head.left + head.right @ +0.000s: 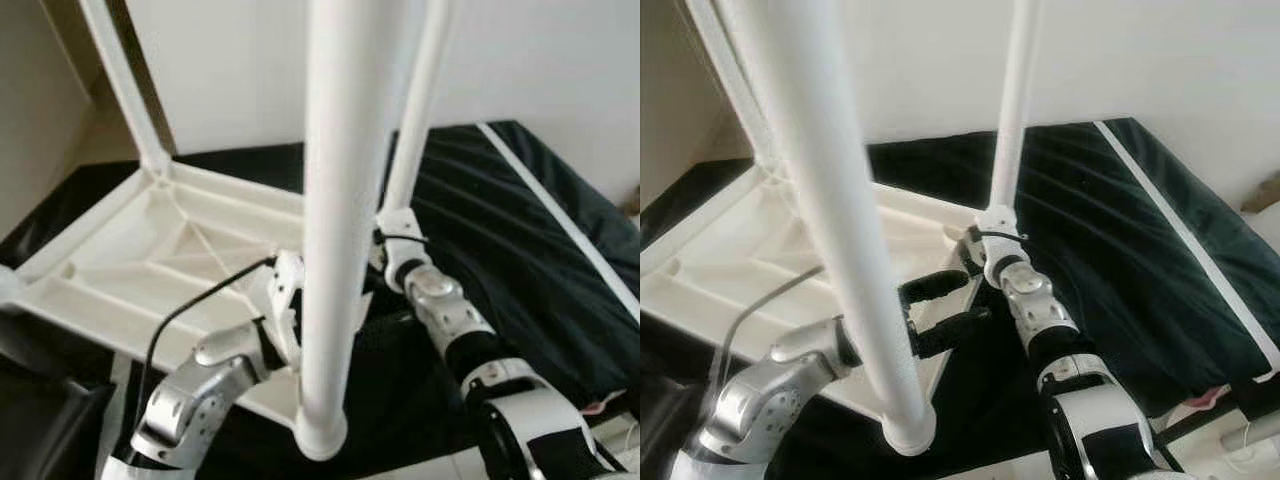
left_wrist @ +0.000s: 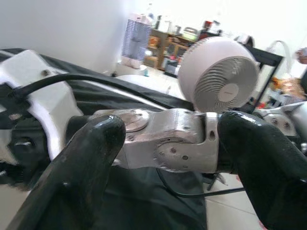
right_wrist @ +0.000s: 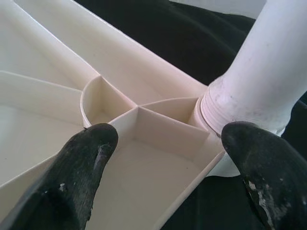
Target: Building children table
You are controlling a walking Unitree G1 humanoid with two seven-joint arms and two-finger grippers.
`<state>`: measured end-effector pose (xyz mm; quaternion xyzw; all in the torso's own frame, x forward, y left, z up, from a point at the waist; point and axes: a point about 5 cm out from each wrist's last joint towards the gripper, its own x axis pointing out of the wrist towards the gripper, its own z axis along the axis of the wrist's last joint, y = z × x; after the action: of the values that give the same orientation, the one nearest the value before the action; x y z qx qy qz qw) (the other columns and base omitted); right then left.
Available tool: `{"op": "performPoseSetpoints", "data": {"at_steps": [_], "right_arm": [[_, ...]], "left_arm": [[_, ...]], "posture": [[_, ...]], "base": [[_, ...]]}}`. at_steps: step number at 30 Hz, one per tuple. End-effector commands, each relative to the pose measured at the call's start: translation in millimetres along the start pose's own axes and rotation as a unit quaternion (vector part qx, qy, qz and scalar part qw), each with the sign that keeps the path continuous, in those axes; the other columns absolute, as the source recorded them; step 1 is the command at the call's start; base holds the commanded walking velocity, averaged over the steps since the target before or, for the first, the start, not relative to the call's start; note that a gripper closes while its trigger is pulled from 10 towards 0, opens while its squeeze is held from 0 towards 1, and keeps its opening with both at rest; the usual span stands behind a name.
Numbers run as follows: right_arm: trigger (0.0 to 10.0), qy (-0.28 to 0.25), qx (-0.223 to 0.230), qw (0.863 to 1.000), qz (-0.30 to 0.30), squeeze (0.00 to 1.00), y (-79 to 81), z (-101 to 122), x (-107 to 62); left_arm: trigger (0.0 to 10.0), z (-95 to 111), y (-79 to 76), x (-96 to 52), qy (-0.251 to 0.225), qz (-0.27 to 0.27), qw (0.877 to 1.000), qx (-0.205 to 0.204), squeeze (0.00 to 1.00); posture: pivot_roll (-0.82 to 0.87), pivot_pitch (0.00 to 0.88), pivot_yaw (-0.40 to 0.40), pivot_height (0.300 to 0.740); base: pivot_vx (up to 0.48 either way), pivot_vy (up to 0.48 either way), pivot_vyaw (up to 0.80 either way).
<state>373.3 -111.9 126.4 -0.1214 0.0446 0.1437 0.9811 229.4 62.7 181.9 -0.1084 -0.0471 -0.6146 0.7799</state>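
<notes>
The right tool (image 3: pixel 165 158) has its two black fingers wide apart. It holds nothing and points at a corner of the upturned tabletop (image 1: pixel 150 250), just beside the threaded base of the far leg (image 3: pixel 268 72), which is seated in its socket there. The left tool (image 1: pixel 945 305) is also spread wide and holds nothing. It hovers over the ribbed underside of the tabletop, between the near leg (image 1: pixel 335 200) and the right arm, and its own camera looks across at the silver wrist of that arm.

The children's table lies upside down on a dark cloth (image 1: pixel 520 230). What is under the cloth I cannot tell. Three white legs stand up from the corners: the near one, the far one, and a back leg (image 1: pixel 125 80) at the left.

In my judgement the task is well along, with three legs in place. The fourth corner, at the robot's left, is cut off by the frame edge, so I cannot say if a leg is there. How tight the legs are is also not visible. Behind the scene, in the left wrist view, a white fan (image 2: pixel 218 79) stands among blurred furniture.
</notes>
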Motion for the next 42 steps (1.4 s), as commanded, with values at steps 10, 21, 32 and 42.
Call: {"op": "performPoseSetpoints", "data": {"at_steps": [10,21,32,42], "right_arm": [[10.0,-0.064,0.021,0.989,-0.13,0.0,-53.0,-0.6,-26.9],[10.0,-0.108,0.084,0.979,-0.154,0.0,-49.3,-26.8,-89.8],[10.0,-0.087,0.079,0.981,-0.152,0.0,-51.9,-37.5,-108.2],[10.0,-0.085,0.082,0.983,-0.141,0.0,-50.1,-30.8,-109.1]], "left_arm": [[10.0,-1.3,18.3,-25.6,0.036,0.067,0.996,0.039,0.0],[10.0,-8.3,26.5,-79.2,0.161,0.062,0.981,0.094,0.0],[10.0,-3.3,35.5,-117.8,0.239,0.071,0.958,0.142,0.0],[10.0,-10.0,57.8,-141.4,0.331,0.135,0.907,0.223,0.0]], "posture": [[0.02,0.025,0.0,0.74],[0.01,0.027,0.012,0.74],[0.01,0.012,0.013,0.74],[0.02,0.002,-0.002,0.74]], "base": [[0.0,0.0,0.0],[0.0,0.0,0.0],[0.0,0.0,0.0],[0.0,0.0,0.0]]}}
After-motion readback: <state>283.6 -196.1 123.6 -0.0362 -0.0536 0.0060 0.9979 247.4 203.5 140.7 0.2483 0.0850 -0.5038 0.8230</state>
